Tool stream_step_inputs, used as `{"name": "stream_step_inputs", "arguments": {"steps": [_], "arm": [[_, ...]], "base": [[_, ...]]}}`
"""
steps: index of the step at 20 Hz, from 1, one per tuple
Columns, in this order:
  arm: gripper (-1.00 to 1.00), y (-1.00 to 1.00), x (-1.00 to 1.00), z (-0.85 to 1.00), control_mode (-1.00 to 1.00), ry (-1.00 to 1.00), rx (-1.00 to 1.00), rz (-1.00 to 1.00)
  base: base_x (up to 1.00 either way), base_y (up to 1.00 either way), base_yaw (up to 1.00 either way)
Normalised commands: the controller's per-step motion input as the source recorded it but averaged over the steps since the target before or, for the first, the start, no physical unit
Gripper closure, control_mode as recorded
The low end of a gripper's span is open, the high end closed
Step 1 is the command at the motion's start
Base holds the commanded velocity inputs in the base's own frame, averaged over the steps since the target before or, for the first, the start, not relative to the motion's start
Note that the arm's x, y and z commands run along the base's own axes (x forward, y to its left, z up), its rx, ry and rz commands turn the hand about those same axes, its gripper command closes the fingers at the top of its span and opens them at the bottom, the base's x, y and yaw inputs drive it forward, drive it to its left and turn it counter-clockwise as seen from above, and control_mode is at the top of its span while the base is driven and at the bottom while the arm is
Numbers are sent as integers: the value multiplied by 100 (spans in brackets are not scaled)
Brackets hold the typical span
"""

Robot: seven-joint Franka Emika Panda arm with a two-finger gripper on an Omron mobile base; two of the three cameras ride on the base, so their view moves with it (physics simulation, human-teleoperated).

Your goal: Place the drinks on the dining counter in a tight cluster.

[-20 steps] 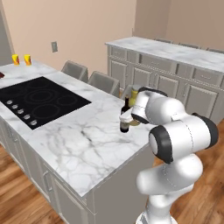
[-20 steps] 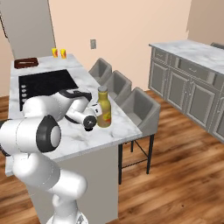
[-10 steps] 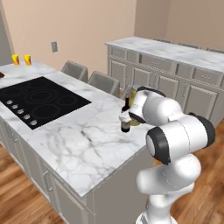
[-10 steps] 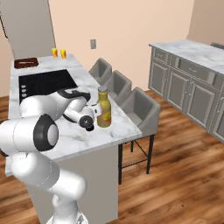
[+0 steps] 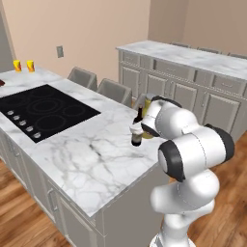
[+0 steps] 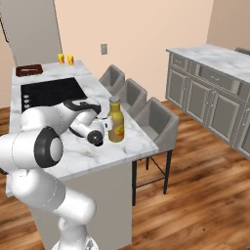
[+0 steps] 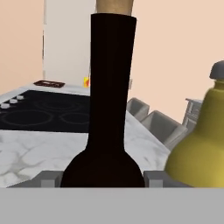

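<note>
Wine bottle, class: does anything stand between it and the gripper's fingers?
Nothing visible does. In the hand view the wine bottle sits directly between the gripper fingertips. The amber bottle stands close beside it on the dining counter.

The wine bottle [image 7: 109, 109] stands on the worktop [image 5: 91, 154] near its stool-side edge, between the hand's fingertips [image 7: 50, 178]. The squat bottle [image 6: 115, 120] stands just beside it. The cooktop [image 5: 43, 108] lies behind them.

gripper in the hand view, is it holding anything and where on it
The gripper holds nothing; its open fingers are on either side of the dark wine bottle's body just below the neck. The yellow bottle stands free beside it.
</note>
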Motion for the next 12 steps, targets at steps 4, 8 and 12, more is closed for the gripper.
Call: {"name": "stream_step_inputs", "arguments": {"steps": [4,8,12], "arm": [[100,0,0,-5,-100,0,0,0],[-100,0,0,0,-100,0,0,0],[-100,0,0,0,-100,0,0,0]], "base": [[0,0,0],[0,0,0],[0,0,0]]}}
